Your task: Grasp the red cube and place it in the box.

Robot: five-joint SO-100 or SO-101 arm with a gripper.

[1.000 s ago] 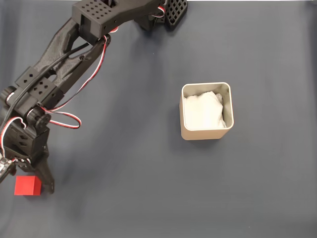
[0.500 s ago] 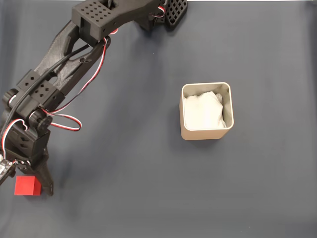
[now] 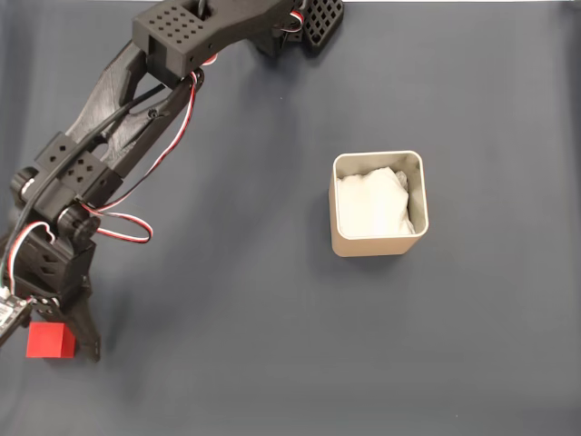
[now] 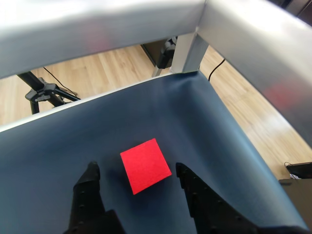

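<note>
Where the dark blue cloth (image 3: 272,300) meets the lower left corner of the fixed view, the red cube (image 3: 49,341) is seen lying flat on it, close to the left edge. The black arm (image 3: 109,136) is stretched down from the top of that view, with red, white and black wires (image 3: 123,222) looped at its wrist. The gripper (image 3: 41,338) is lowered over the cube. One black finger (image 3: 86,338) is seen just right of the cube; the other side is cut off at the picture's edge.

From the wrist view the gripper (image 4: 139,170) is shown with its two black fingertips spread apart, the cube (image 4: 145,165) lying between them on the cloth (image 4: 58,146). A gap of cloth is visible on each side of the cube, so no contact is noted.

The box (image 3: 377,216), beige with rounded corners, is set upright well to the right of the cube in the fixed view, with white padding (image 3: 372,202) inside it. A wooden floor (image 4: 112,68) and a black tripod leg (image 4: 44,92) are seen past the cloth's far edge in the wrist view.
</note>
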